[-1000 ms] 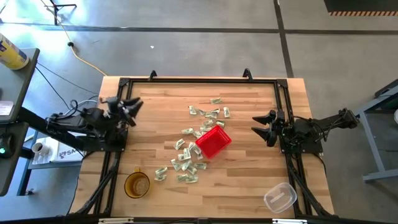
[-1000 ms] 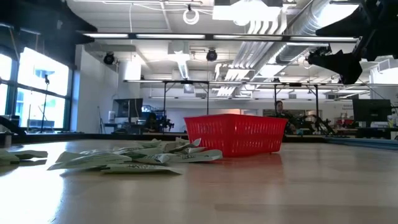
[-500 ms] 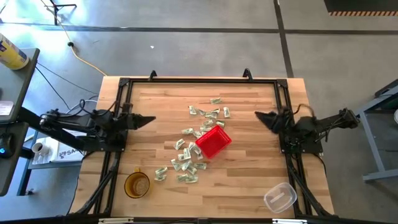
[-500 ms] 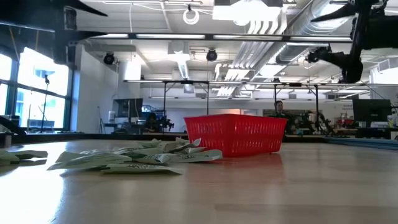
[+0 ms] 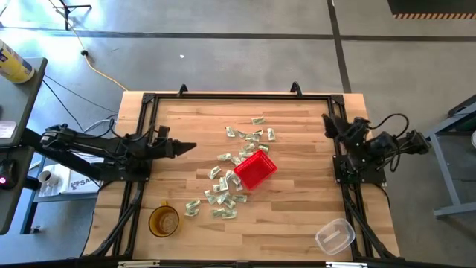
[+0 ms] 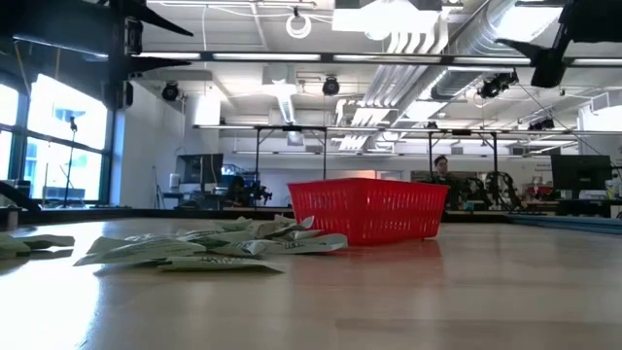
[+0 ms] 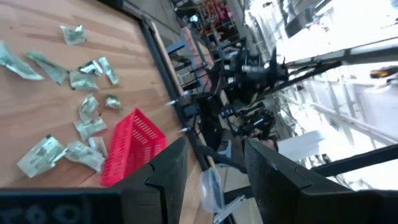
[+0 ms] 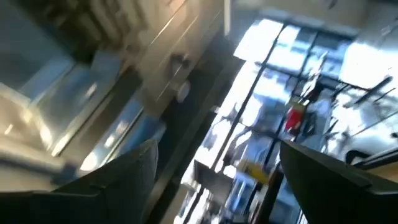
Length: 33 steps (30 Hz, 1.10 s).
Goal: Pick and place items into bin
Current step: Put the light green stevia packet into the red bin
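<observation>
The red basket (image 5: 255, 170) stands mid-table, turned at an angle; it also shows in the low view (image 6: 367, 209) and the left wrist view (image 7: 130, 148). Several pale green-and-white packets (image 5: 223, 195) lie flat on the wood around it, some on its far side (image 5: 251, 135), and appear as a low heap (image 6: 194, 250) in the low view. My left gripper (image 5: 190, 147) hovers open, left of the basket and pointing at it; the left wrist view (image 7: 216, 149) shows the gap. My right gripper (image 5: 327, 120) is open near the right rail, raised and tipped up (image 8: 217, 149), facing the room.
An amber round cup (image 5: 164, 220) sits by the near left corner and a clear plastic container (image 5: 335, 236) by the near right corner. Black frame rails (image 5: 238, 94) border the table. Bare wood lies between each gripper and the packets. A person (image 6: 442, 167) sits far behind.
My left gripper has reached toward the table's right, closer to the basket, and levelled out. My right gripper has drawn back toward the far right and tipped upward. The basket and the packets have stayed put.
</observation>
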### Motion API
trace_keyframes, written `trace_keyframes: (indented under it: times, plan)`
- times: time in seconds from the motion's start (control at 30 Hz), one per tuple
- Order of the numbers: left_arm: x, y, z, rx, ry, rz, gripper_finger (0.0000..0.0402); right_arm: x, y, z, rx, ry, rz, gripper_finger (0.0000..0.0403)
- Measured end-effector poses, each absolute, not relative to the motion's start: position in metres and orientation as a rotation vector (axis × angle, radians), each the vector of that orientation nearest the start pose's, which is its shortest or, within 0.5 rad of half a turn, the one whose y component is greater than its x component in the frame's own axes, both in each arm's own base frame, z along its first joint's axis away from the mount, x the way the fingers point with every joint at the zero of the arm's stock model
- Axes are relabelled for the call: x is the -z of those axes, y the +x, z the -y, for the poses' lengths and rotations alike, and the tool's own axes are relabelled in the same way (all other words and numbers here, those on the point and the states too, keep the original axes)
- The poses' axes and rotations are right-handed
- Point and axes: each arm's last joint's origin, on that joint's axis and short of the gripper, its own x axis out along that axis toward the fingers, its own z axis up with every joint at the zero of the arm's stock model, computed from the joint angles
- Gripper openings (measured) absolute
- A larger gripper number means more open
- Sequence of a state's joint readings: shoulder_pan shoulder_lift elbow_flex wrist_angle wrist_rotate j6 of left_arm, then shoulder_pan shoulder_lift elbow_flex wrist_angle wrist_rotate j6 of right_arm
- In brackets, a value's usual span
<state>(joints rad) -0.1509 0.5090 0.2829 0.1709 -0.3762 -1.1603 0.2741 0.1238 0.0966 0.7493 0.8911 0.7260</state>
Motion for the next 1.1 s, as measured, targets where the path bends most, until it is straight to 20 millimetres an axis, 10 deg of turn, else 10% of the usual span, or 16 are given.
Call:
trace_keyframes:
  times: [0.17,0.47,0.87,1.1]
  plan:
    - [-0.228,0.139,0.010,-0.241,-1.134,0.064,0.0193,-0.242,0.083,0.001,0.474,1.041,0.655,0.0327]
    - [-0.219,0.137,0.009,-0.340,-1.066,0.005,0.0193,-0.210,0.124,0.008,0.756,0.945,-0.144,0.0327]
    - [-0.213,0.135,0.005,-0.488,-0.998,0.022,0.0193,-0.253,0.183,0.053,1.058,0.968,-0.325,0.0327]
    - [-0.211,0.134,0.004,-0.511,-0.955,0.004,0.0193,-0.247,0.228,0.078,0.861,0.965,-0.625,0.0327]
